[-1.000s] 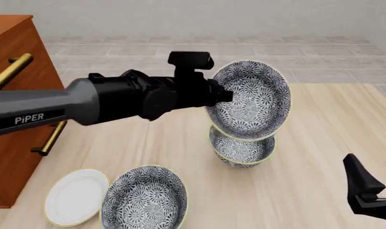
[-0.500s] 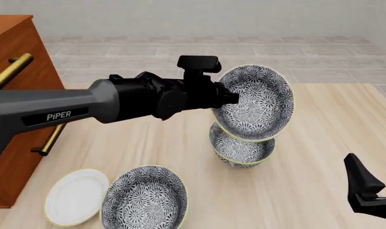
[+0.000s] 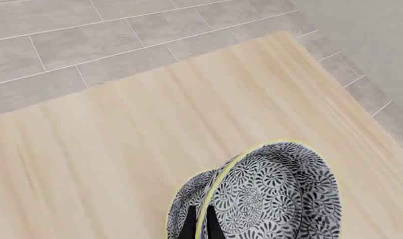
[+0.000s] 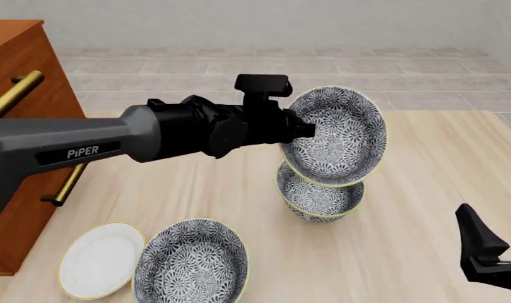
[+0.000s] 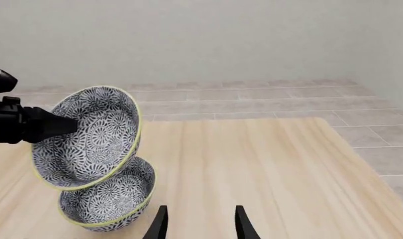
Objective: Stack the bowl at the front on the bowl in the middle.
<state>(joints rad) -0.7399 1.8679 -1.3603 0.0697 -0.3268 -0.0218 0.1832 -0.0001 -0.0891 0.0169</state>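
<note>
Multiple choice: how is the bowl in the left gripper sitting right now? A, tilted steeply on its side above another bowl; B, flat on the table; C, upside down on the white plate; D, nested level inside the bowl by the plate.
A: the left gripper pinches the rim of the held bowl, which is tipped steeply above the lower bowl.

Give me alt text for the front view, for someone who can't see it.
The left claw grips the rim of a tilted floral bowl just above a matching bowl sitting on the wooden table. A third floral bowl and a white plate lie at the front left; the right claw waits open at the front right.
</note>
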